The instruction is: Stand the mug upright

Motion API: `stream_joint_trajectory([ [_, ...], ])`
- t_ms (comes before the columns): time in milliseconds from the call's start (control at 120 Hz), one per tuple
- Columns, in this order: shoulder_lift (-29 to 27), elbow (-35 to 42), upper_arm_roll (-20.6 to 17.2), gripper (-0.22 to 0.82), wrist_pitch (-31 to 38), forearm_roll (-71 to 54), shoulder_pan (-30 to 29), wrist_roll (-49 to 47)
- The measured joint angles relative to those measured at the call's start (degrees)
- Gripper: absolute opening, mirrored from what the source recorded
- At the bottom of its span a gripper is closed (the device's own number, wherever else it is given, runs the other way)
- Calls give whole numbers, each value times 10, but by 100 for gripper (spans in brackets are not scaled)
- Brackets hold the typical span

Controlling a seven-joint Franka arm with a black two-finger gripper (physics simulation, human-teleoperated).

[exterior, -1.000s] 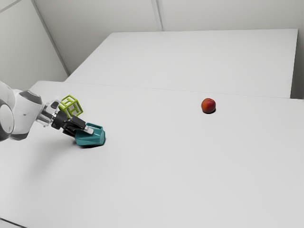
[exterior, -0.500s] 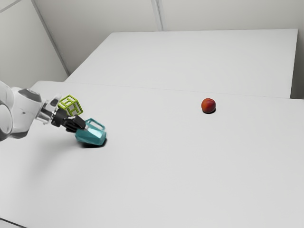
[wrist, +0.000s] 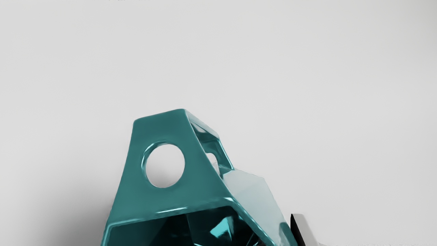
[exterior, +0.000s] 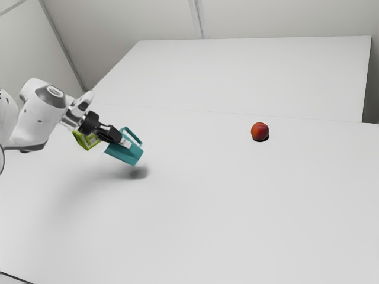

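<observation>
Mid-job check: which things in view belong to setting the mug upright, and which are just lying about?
Part of the job:
Teal mug, tilted, raised off the table
Gripper, shut on the mug

Just lying about:
Green openwork cube, partly hidden
Reddish-orange fruit, farther toward the exterior view's right

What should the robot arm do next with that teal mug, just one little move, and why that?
I'd probably have the gripper turn the mug until its base faces straight down, before lowering it. The mug hangs tilted in the grip, its mouth angled up toward the arm, and its shadow lies apart below it on the table, so there seems to be room.
</observation>
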State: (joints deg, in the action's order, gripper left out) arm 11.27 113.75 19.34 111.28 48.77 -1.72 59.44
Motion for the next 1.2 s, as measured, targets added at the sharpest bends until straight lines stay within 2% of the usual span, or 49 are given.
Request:
stream_joint_trajectory([
  [100, -8, -1, -6, -17, 21, -45, 27, -3],
  [300, -34, -1, -53, -17, 90, -190, 63, -11],
  [458, -45, 8, -90, -17, 140, -311, 77, -31],
  [617, -56, 44, -111, -18, 178, -394, 82, -58],
  [908, -102, 141, -115, -18, 244, -447, 90, -103],
  [1200, -110, 200, -116, -17, 338, -484, 98, -134],
])
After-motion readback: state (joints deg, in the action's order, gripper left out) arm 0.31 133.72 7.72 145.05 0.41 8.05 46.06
